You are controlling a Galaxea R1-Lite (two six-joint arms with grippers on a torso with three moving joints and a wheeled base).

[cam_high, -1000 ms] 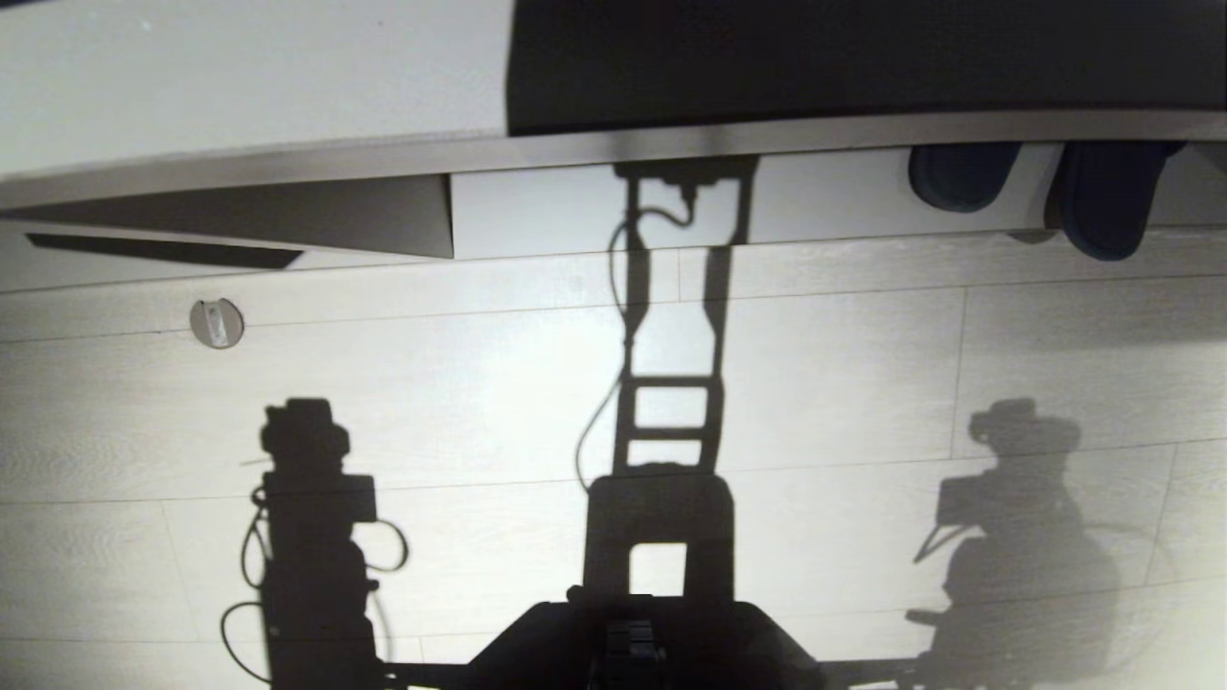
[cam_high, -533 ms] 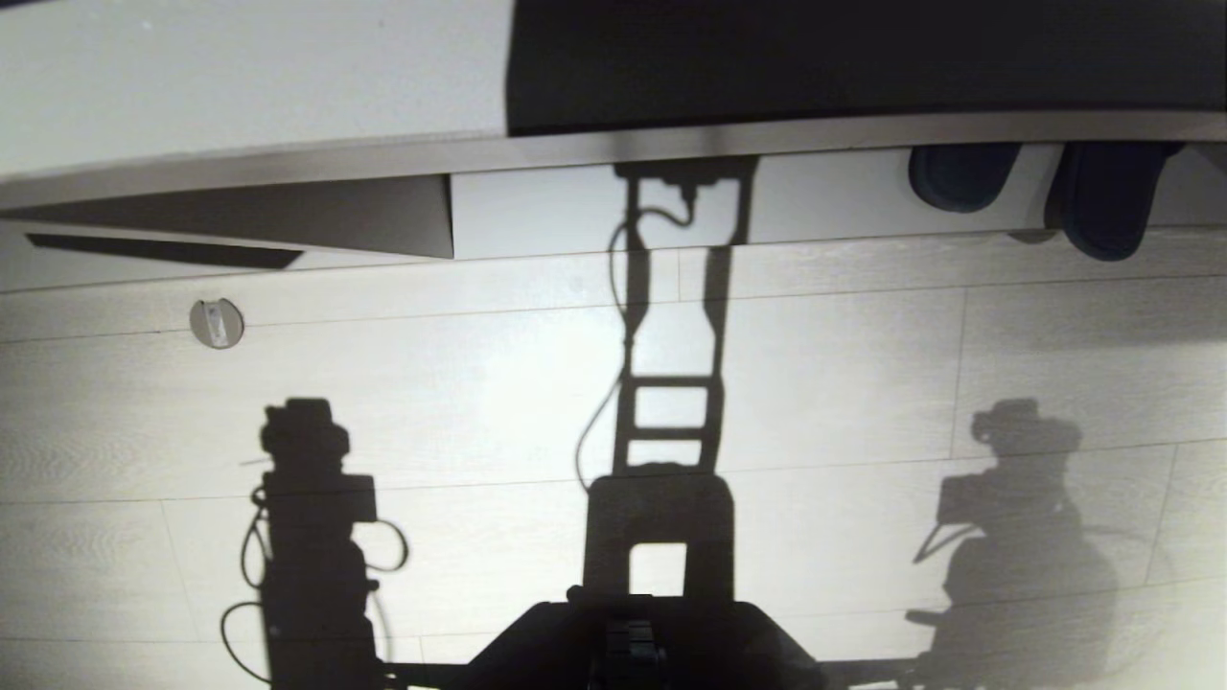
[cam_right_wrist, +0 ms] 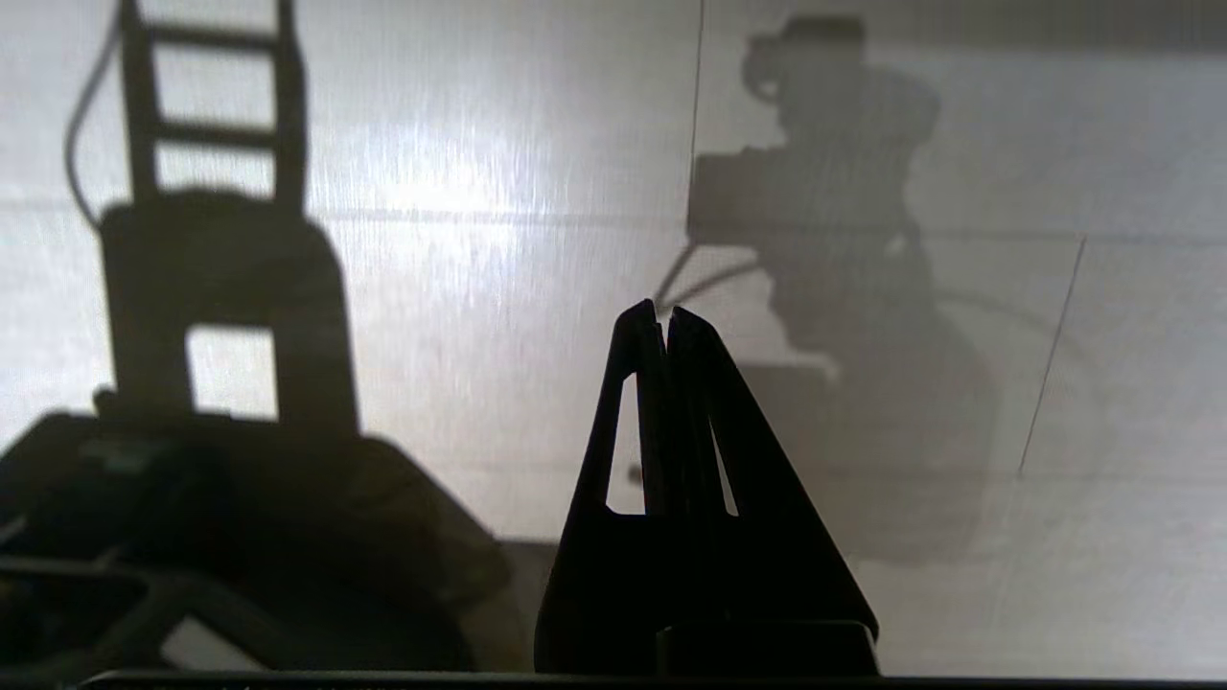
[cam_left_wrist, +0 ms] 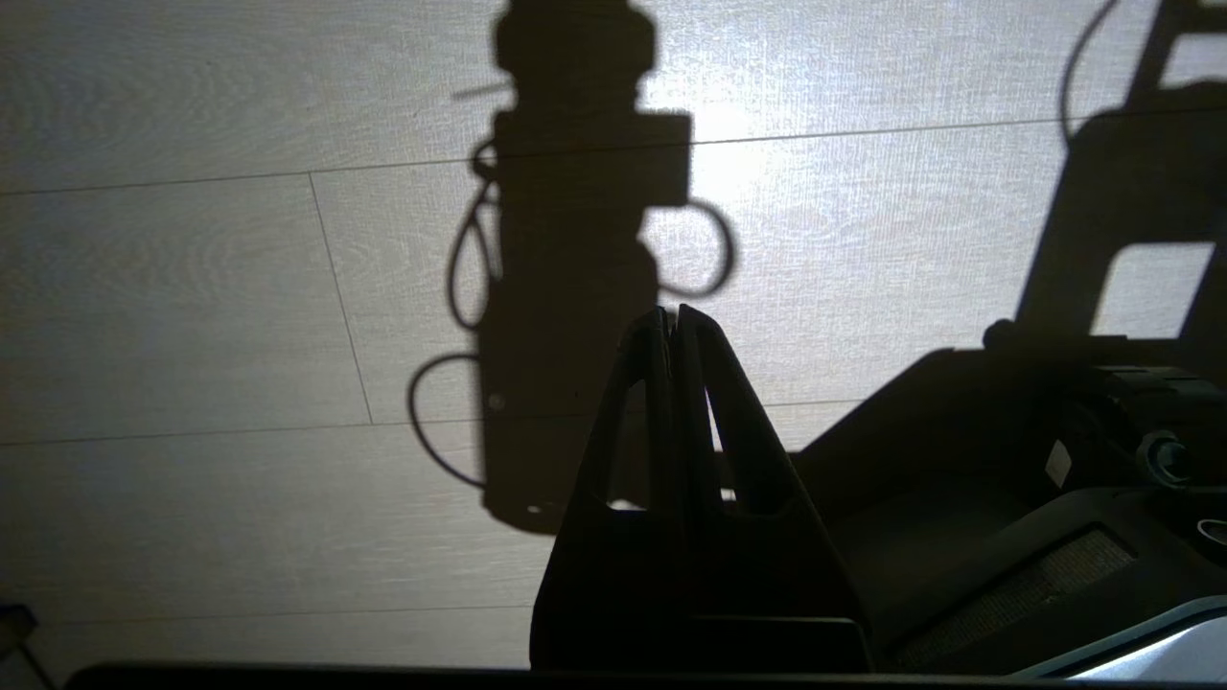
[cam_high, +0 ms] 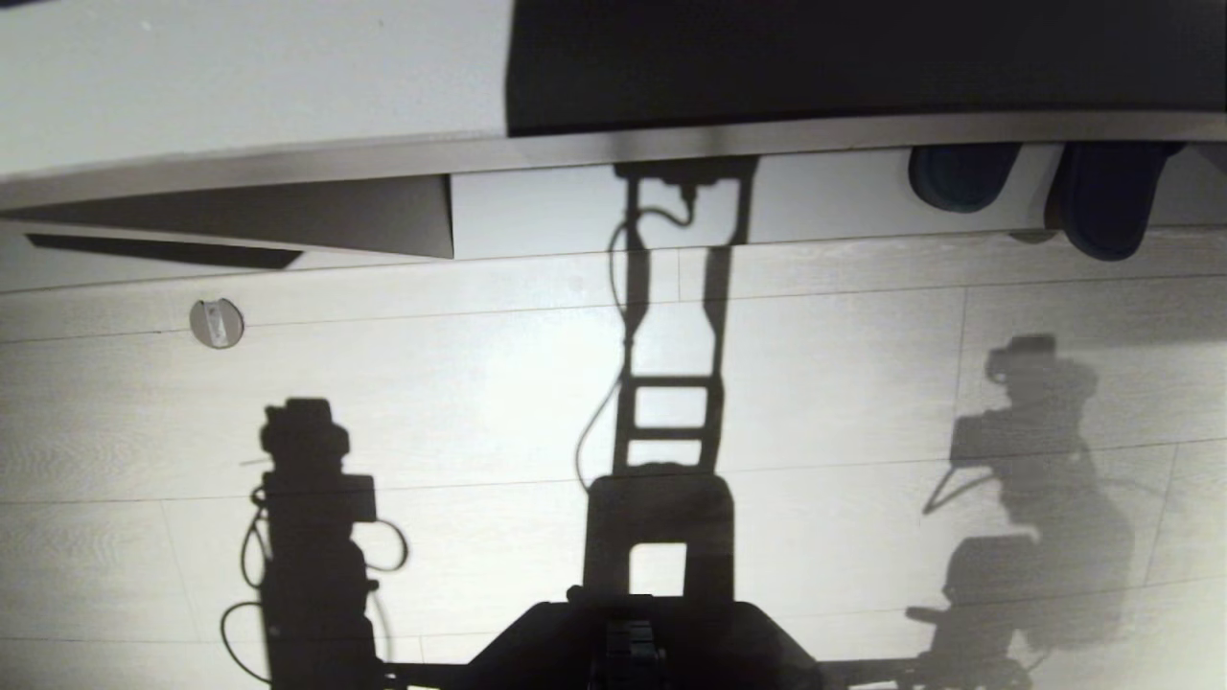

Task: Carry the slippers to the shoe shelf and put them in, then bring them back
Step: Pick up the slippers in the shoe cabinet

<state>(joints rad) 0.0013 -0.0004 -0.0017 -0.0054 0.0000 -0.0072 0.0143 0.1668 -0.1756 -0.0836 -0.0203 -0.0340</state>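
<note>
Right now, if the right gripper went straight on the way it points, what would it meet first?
Probably the pale wood-grain plank floor: the shut right gripper points at it, nothing visible between; depth is unclear.

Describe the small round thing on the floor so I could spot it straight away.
Start at the pale wood-plank floor in the head view and follow the long low board edge toward the robot's left. Just below it lies a small round silvery disc, the only solid object among shadows.
</note>
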